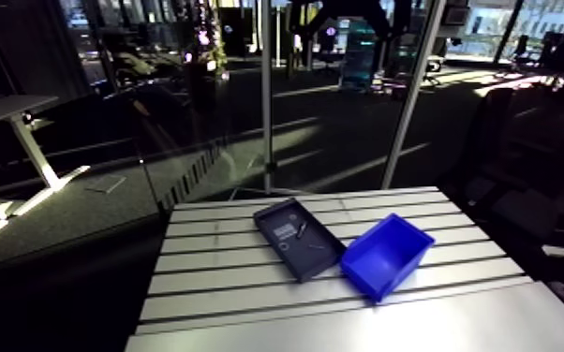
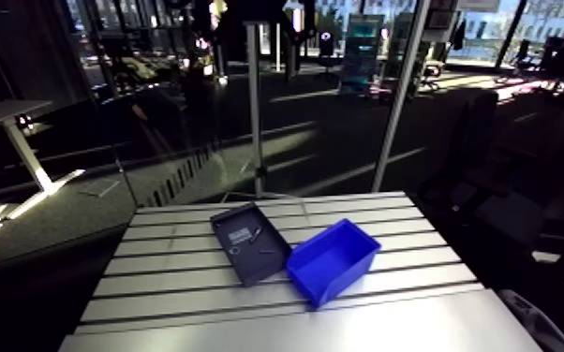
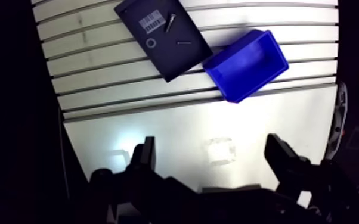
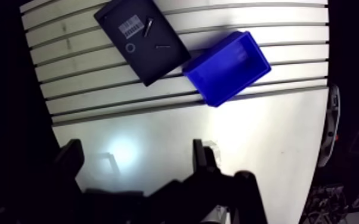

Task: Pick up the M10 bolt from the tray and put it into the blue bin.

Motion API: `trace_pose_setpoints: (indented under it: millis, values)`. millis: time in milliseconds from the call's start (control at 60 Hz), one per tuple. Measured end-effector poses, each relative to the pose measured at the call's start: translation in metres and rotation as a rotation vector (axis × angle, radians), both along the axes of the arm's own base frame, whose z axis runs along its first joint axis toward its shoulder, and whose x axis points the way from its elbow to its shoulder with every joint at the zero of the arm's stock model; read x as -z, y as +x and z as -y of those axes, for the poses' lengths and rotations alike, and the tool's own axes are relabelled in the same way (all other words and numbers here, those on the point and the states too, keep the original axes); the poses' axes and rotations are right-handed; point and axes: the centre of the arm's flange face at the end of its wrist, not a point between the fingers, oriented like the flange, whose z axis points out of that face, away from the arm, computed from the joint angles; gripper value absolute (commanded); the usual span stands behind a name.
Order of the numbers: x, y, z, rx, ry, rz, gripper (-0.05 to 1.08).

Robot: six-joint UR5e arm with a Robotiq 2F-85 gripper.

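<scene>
Gripper [image 3: 214, 158] is hovering empty, fingers [image 3: 145, 155] apart. M10 bolt [image 3: 170, 22] is lying near a smaller screw [image 3: 183, 42], possibly inviting a mix-up.

Slotted table [image 1: 248, 281] – bears two things near its middle, both set askew to the slots. Tray [image 1: 297, 239]: left of the bin [image 1: 386, 255], which stands just beside the tray's right side and slightly nearer. In the tray's far half lies a label [image 3: 153, 23], with the bolt [image 3: 170, 22] just beside it on the bin's side. A ring [image 3: 151, 43] lies nearer than the label, and a smaller fastener [image 3: 183, 42] lies beside the ring, toward the bin. Gripper [image 3: 213, 149] – over the table's near part, well apart from tray and bin, nothing between its fingers.
</scene>
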Motion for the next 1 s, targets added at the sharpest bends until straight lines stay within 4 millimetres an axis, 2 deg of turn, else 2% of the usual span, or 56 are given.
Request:
trace_pose_setpoints:
  millis: [450, 1000]
  values:
    - [0.025, -0.006, -0.003, 0.048, 0.006, 0.002, 0.01]
    - [0.090, -0.029, -0.005, 0.146, 0.018, -0.044, 0.01]
